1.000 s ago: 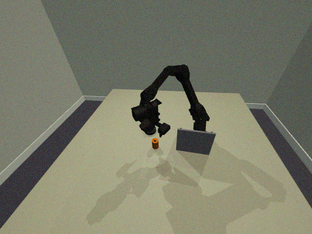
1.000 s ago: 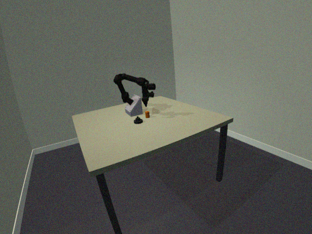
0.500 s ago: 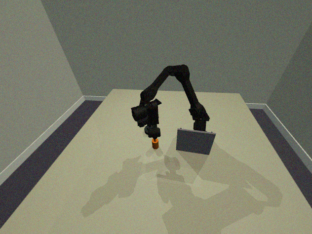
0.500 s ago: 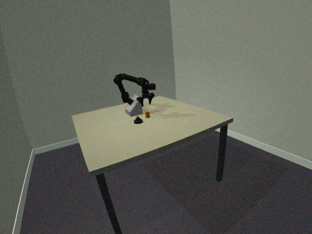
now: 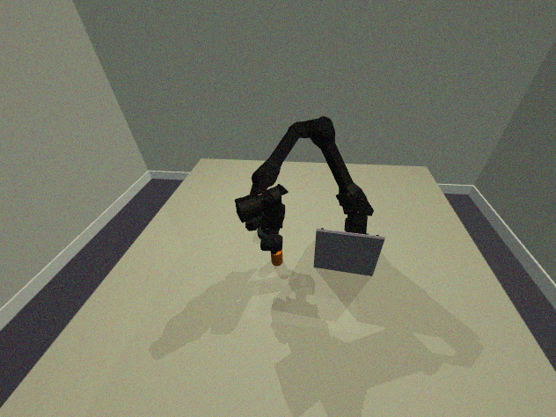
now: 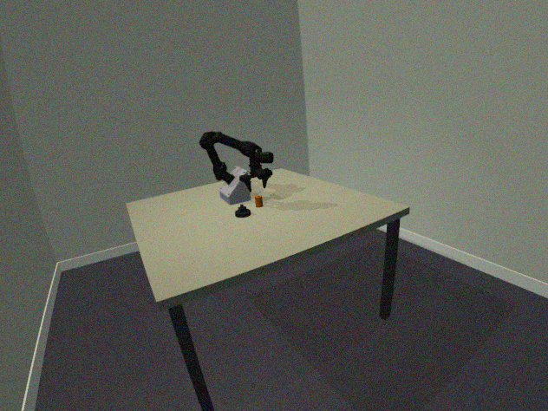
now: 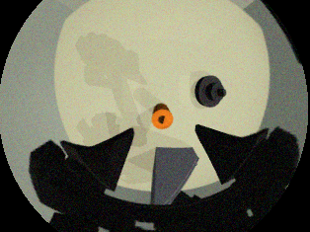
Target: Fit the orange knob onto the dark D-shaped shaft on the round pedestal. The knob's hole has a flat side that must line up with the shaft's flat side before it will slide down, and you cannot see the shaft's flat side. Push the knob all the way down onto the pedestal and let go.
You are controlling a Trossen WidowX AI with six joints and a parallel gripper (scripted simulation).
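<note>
Orange knob (image 7: 163,117) upright on the worktop (image 6: 192,246), just beside the pedestal (image 7: 209,89). Fingers wide open, empty, above the knob. Looks small, rigid, light, probably slick: pinch the round sides mid-height, keep bore vertical.

The black arm (image 5: 325,143) arched above the table (image 5: 139,333). Its gripper (image 5: 270,244) hung open over the upright orange knob (image 5: 276,258), beside the grey base block (image 5: 347,252).
</note>
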